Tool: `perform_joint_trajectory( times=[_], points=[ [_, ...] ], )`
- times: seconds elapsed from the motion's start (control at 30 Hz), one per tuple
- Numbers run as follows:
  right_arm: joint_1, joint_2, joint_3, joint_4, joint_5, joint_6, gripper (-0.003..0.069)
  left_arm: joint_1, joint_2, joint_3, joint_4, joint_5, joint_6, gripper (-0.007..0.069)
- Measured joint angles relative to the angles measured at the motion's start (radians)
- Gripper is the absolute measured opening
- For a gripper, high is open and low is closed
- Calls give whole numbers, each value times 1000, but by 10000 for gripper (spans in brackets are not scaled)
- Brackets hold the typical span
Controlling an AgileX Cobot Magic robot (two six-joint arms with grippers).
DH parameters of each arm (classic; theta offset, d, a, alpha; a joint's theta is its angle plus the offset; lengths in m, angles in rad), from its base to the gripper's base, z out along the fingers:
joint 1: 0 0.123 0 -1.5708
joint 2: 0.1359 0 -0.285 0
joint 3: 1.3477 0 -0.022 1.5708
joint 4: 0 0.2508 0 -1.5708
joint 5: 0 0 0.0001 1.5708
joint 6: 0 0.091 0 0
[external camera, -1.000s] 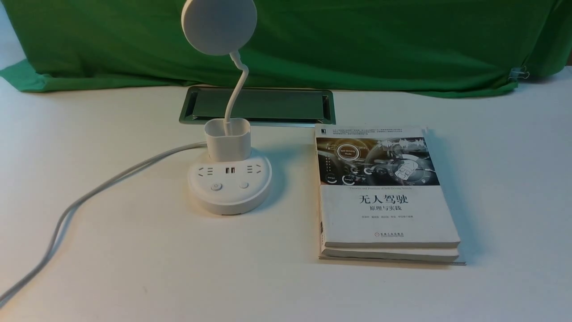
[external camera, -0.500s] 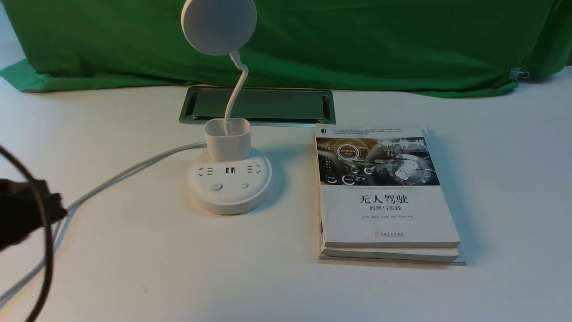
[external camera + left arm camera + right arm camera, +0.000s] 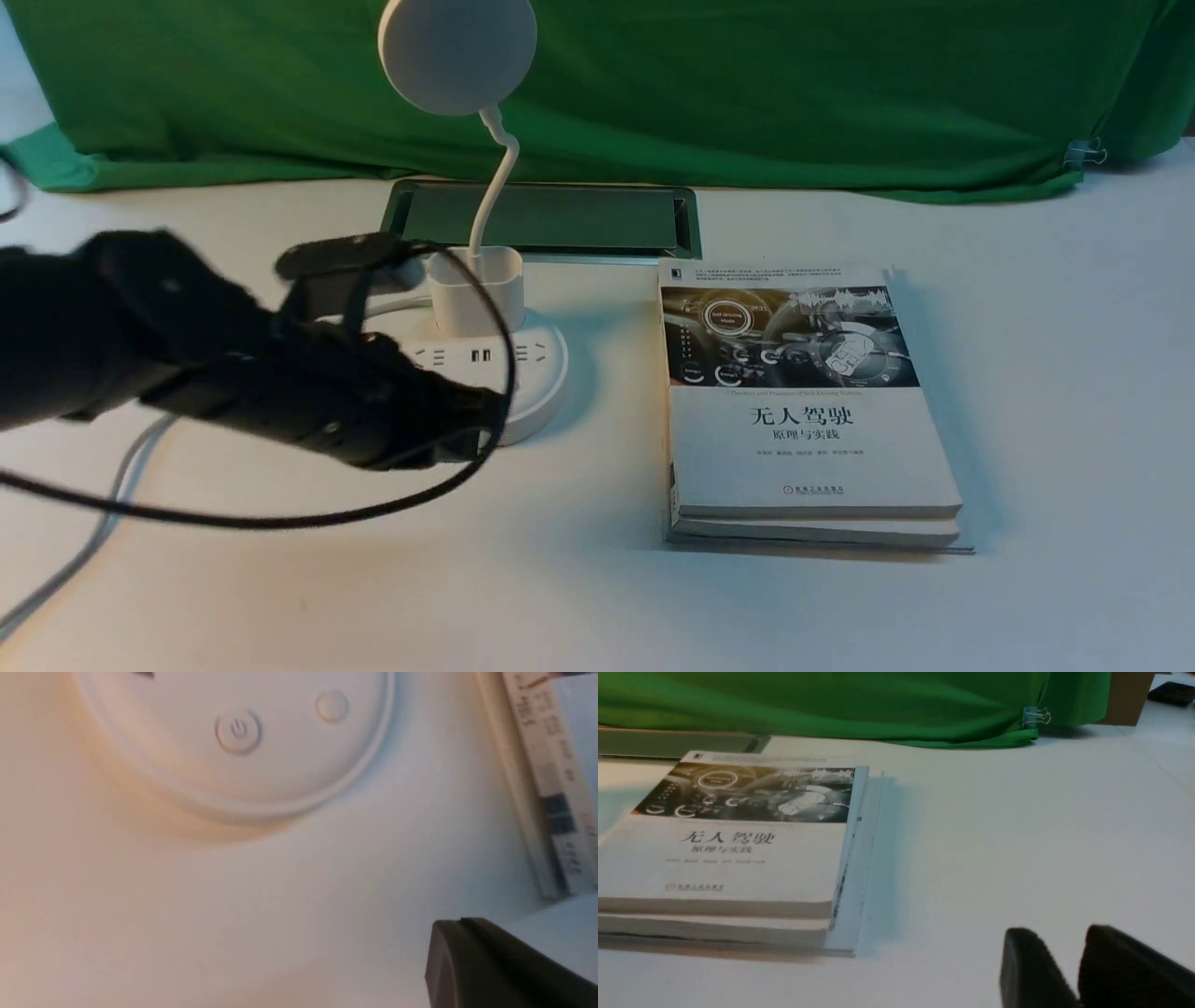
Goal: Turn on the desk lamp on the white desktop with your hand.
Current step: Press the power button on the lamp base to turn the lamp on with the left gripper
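Note:
The white desk lamp stands on the white desktop (image 3: 280,579), with its disc head (image 3: 457,51) up high, cup holder (image 3: 476,289) and round base (image 3: 540,373). My left gripper (image 3: 485,420), the black hand with a looping cable, reaches from the left over the base's front and hides the two buttons in the front view. In the left wrist view the power button (image 3: 238,730) and the second button (image 3: 331,705) show ahead of my left gripper (image 3: 460,926), whose fingers are pressed together and apart from the base. My right gripper (image 3: 1057,938) hovers low over bare desktop, empty, fingertips slightly apart.
A stack of two books (image 3: 803,411) lies right of the lamp, also in the right wrist view (image 3: 733,844). The metal-framed cable slot (image 3: 560,219) sits behind the lamp. Green cloth (image 3: 747,93) covers the back. The grey-white cord (image 3: 93,541) runs off to the front left.
My left arm has swept in from the left edge, rightward across the desktop, to the front of the lamp base. The lamp and books have not moved.

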Motion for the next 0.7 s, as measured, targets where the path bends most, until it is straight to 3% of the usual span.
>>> perform_joint_trajectory(
  times=[0.03,0.13,0.27,0.7],
  points=[
    [0,0,0,0,0,0,238,-5,8,-10,22,0,-19,1],
    [0,0,0,0,0,0,238,-59,120,-155,318,3,-279,1],
    [0,0,0,0,0,0,238,-69,246,-290,515,-1,-402,1],
    [0,0,0,0,0,0,238,-69,351,-383,563,23,-425,1]
  ],
)
